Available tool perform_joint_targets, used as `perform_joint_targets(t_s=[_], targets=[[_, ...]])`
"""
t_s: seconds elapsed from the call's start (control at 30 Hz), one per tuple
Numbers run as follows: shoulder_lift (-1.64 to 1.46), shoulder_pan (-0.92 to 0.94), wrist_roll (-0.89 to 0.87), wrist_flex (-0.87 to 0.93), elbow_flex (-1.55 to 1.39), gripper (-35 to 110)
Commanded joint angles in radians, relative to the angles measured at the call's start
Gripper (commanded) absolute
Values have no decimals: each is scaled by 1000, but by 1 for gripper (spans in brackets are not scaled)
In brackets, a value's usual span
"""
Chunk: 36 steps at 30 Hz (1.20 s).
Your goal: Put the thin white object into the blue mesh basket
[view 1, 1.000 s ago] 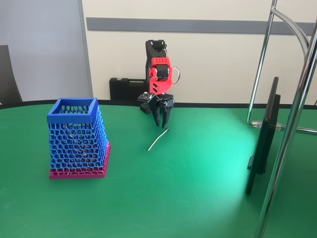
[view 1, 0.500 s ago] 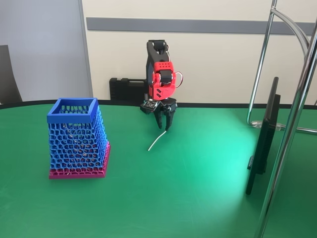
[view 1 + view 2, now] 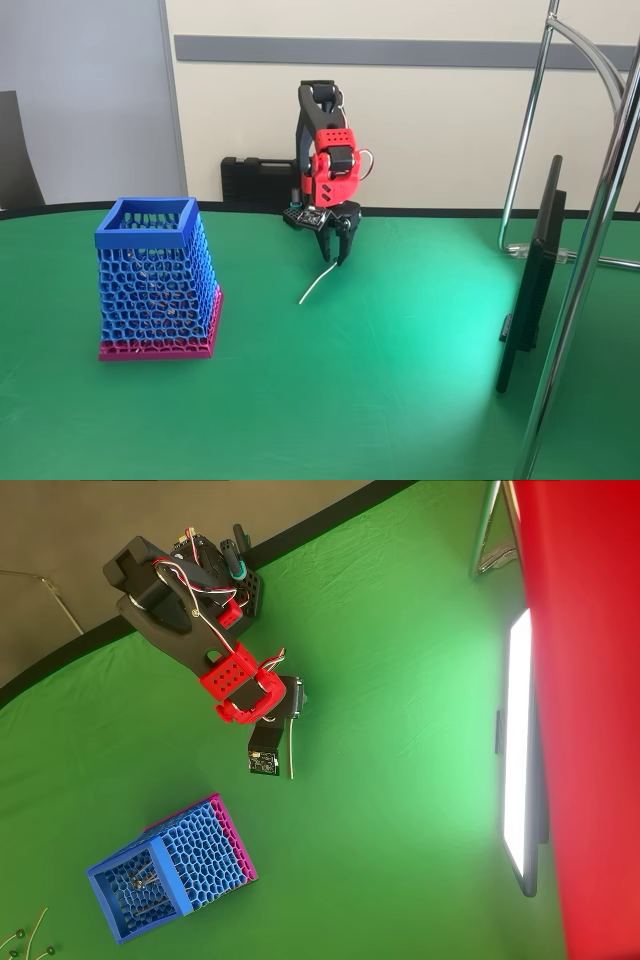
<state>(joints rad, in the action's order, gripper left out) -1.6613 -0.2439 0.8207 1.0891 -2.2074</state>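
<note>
The black two-finger gripper on the red-and-black arm points down at the green table, its fingers open right at the upper end of the thin white strip with a dark tip. They don't yet pinch that end, though in the fixed view a fingertip and the strip's tip meet in one dark spot, and in the overhead view the gripper covers that end. The grasp is yet to be made. The strip itself lies on the cloth, slanting in the fixed view from the fingertips down and to the left; in the overhead view the thin white strip runs nearly straight down the picture, away from the arm's base. That long axis is what counts: the free end trails toward the front of the table, while the tall blue honeycomb-mesh basket with the pink base stands well apart to the left in the fixed view. From overhead the basket sits below and left of the gripper, its square rim open and turned toward the lower left. My call: the pickup is in progress, with the lift and carry across to that rim still to come.
</note>
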Motion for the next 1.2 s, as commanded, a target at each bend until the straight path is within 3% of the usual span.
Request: perform_joint_targets(t_s=[0.0, 0.67, 1.17], targets=[[2, -17, -11, -5, 25, 15], [40, -23, 2, -29, 0, 13], [11, -12, -11, -35, 54, 2]])
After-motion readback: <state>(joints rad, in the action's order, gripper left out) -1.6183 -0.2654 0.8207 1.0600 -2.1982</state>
